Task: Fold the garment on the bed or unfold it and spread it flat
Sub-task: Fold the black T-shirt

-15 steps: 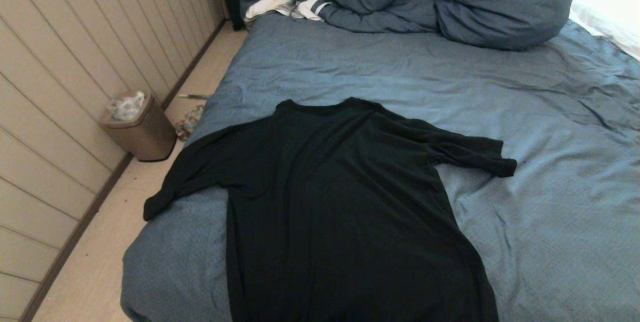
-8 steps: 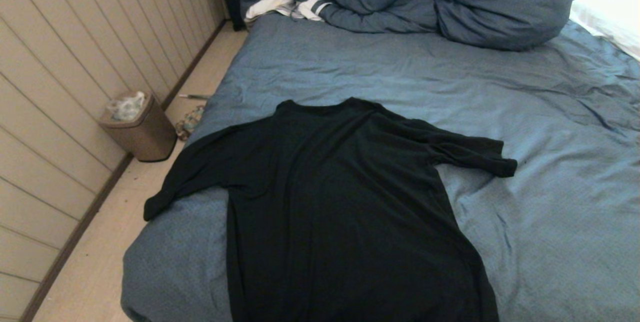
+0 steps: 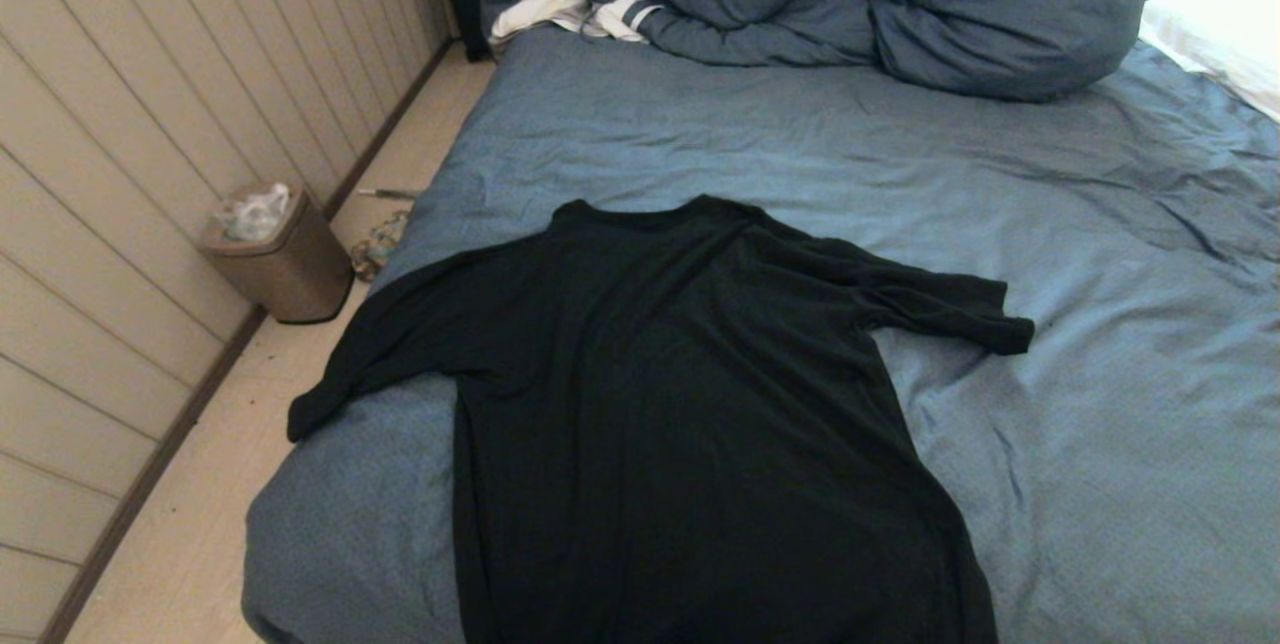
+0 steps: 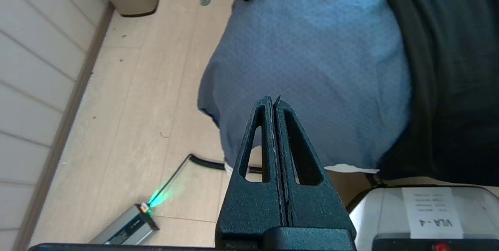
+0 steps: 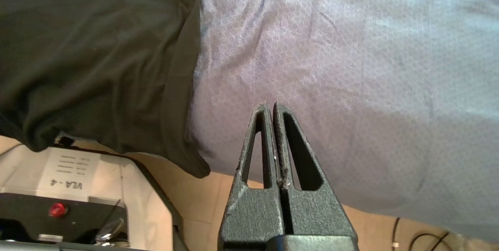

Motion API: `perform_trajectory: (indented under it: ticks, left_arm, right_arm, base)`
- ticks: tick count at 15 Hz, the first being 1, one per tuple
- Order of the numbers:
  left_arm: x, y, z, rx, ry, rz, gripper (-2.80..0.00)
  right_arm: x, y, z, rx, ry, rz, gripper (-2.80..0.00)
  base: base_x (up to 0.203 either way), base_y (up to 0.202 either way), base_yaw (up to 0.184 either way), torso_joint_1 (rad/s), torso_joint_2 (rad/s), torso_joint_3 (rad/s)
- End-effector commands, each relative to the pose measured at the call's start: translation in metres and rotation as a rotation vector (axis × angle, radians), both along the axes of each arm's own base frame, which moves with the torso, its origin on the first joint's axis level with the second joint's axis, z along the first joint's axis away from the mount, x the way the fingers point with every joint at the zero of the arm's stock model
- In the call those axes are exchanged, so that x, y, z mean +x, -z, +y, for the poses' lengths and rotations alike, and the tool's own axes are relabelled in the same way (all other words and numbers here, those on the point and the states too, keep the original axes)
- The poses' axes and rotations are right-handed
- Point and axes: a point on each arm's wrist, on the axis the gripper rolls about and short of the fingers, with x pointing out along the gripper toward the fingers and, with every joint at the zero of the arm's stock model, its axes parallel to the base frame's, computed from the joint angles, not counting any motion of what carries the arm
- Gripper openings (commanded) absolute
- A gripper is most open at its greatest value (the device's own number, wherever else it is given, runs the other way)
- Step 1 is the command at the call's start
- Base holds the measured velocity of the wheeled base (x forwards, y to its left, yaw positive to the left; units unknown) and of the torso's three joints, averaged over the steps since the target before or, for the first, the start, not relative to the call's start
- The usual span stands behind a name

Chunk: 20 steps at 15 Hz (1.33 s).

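lying spread out plain side up, the black t-shirt (image 3: pixel 690 424) covers the near left part of the bed (image 3: pixel 1100 404), collar toward the far end and hem running off the near edge, where it hangs down over the side in the wrist views. its left sleeve (image 3: pixel 370 364) drapes over the bed's left edge, the cuff hanging past the sheet above the floor (image 3: pixel 200 544); its right sleeve (image 3: pixel 950 314) lies flat on the sheet, slightly bunched. wide open sheet stretches to the right of the shirt and beyond the collar, as far as the bundled blue duvet (image 3: pixel 880 4), a white striped cloth (image 3: pixel 590 14) and a white pillow (image 3: pixel 1220 44) at the far end. a narrow strip of floor runs between the bed's left edge and the panelled wall (image 3: pixel 120 144), with a small brown bin (image 3: pixel 280 264) standing in it. the left gripper (image 4: pixel 273 101) hangs off the near left corner of the bed, fingers pressed together on nothing, beside the shirt's hem. the right gripper (image 5: pixel 271 106) hangs over the near edge on bare sheet just right of the hem, fingers likewise pressed together and empty.
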Motion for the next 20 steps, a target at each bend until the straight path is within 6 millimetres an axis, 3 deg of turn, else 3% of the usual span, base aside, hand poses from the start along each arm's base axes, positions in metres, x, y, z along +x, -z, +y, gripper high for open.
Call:
perform_trajectory:
  ticks: [1, 6, 15, 20]
  left_arm:
    - [0.0, 0.0, 0.0, -0.001, 0.002, 0.004, -2.8]
    - [0.0, 0.0, 0.0, -0.005, 0.004, 0.001, -2.8]
    - [0.0, 0.0, 0.0, -0.006, 0.004, 0.001, -2.8]
    - [0.0, 0.0, 0.0, -0.012, 0.002, -0.002, -2.8]
  right_arm:
    - [0.001, 0.0, 0.0, 0.005, -0.002, 0.004, -2.8]
    - [0.001, 0.001, 0.001, 0.153, -0.022, 0.015, -2.8]
    - [0.007, -0.003, 0.004, 0.083, -0.151, 0.046, -2.8]
    - [0.006, 0.008, 0.0, 0.057, -0.007, -0.011, -2.8]
  base:
    - [0.0, 0.0, 0.0, 0.0, 0.0, 0.0]
    - [0.0, 0.0, 0.0, 0.0, 0.0, 0.0]
    - [0.0, 0.0, 0.0, 0.0, 0.0, 0.0]
    - [0.0, 0.0, 0.0, 0.0, 0.0, 0.0]
